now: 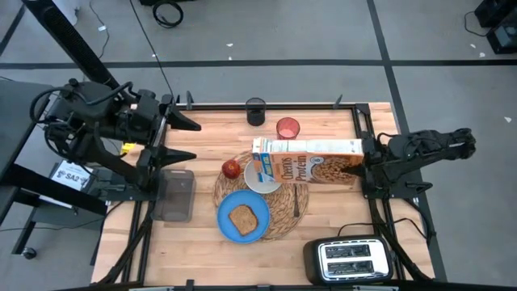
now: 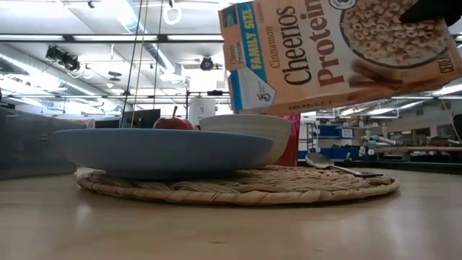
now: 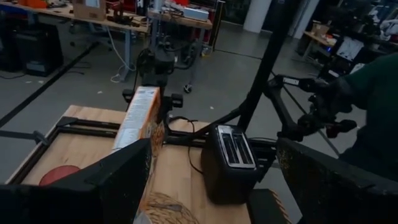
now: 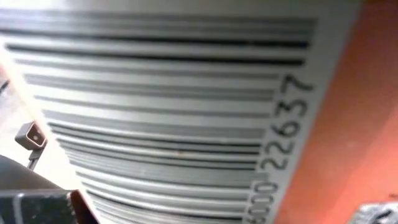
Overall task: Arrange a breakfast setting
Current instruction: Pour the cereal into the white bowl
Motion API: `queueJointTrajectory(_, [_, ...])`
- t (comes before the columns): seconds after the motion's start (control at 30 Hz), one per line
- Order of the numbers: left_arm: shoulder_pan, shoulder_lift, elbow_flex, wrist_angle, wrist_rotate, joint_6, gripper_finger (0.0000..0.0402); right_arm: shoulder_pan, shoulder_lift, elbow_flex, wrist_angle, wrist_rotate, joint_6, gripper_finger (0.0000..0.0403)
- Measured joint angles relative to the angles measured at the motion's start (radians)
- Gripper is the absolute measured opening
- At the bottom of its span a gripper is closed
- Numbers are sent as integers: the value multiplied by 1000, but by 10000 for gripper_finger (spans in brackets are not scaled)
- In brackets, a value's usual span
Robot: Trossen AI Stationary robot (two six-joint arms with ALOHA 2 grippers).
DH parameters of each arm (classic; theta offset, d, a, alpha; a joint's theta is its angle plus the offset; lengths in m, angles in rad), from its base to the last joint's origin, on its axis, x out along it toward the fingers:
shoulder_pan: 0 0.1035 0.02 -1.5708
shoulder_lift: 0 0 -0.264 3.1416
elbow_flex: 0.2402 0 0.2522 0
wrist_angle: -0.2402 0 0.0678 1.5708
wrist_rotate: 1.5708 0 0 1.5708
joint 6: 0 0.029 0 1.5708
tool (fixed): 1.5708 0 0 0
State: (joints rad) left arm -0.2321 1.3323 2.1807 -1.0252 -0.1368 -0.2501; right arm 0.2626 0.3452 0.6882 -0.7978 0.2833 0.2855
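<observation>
Both arms reach inward: right tool (image 1: 365,162) grips the tilted orange cardboard cereal box (image 1: 311,162) over the white bowl (image 2: 242,133), its barcode filling the right wrist view; left tool (image 1: 192,139) gapes wide.

Grey floor (image 1: 452,89) with taped lines, ceiling strip lights (image 2: 86,37), cluttered workbenches (image 3: 93,18) behind

Two cups (image 1: 287,127); one toaster (image 1: 350,259)

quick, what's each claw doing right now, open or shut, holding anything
Left claw: open, empty, at the table's left edge.
Right claw: shut on the cereal box, held tipped over the white bowl.
</observation>
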Motion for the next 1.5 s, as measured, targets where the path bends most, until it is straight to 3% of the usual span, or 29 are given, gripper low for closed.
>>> queueJointTrajectory(0.43, [0, 1, 0, -23, 0, 9, 350, 0, 187, 176, -141, -20, -46, 254])
queueJointTrajectory(0.77, [0, 1, 0, -44, 0, 0, 350, 0, 252, 293, -216, -22, -84, 244])
queueJointTrajectory(1.27, [0, 2, -15, -55, -1, 2, 350, 0, 257, 334, -251, -37, -82, 244])
queueJointTrajectory(1.5, [0, 0, -15, -58, -1, 0, 350, 0, 201, 317, -254, -41, -51, 244])
